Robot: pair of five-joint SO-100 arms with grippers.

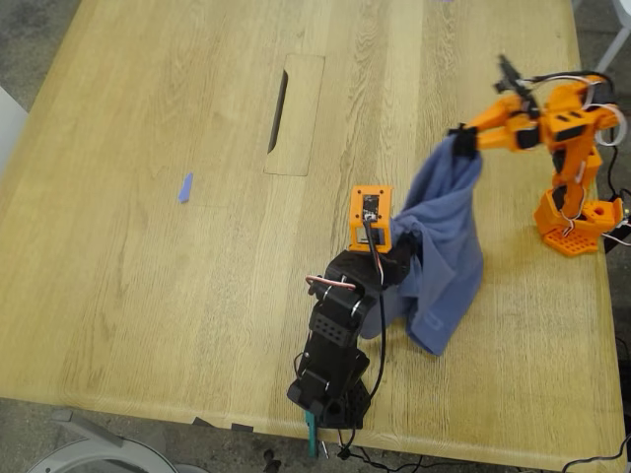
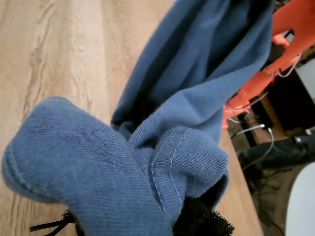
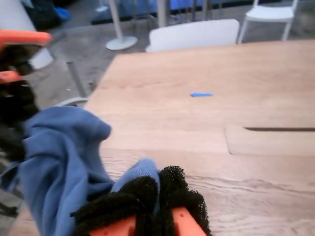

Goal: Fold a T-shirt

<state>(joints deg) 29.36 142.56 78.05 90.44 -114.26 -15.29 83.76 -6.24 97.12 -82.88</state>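
The slate-blue T-shirt (image 1: pixel 449 236) hangs bunched in the air between my two grippers, its lower end touching the table (image 1: pixel 148 296) toward the exterior view's right. My second gripper (image 1: pixel 461 138), on the orange arm, is shut on the shirt's upper end; its black foam pads (image 3: pixel 172 187) pinch a fold of the T-shirt (image 3: pixel 59 162). My first gripper (image 1: pixel 399 258), on the black arm near the front edge, is shut on a hemmed wad of the T-shirt (image 2: pixel 172 123), which hides most of its jaws. The chest print and collar are hidden.
A tiny blue scrap (image 1: pixel 185 187) (image 3: pixel 202 94) lies on the table toward the exterior view's left. A cable slot (image 1: pixel 279 110) sits in an inset panel at the far middle. The orange arm's base (image 1: pixel 577 219) stands near the exterior view's right edge. A white chair (image 3: pixel 197 33) stands beyond the table.
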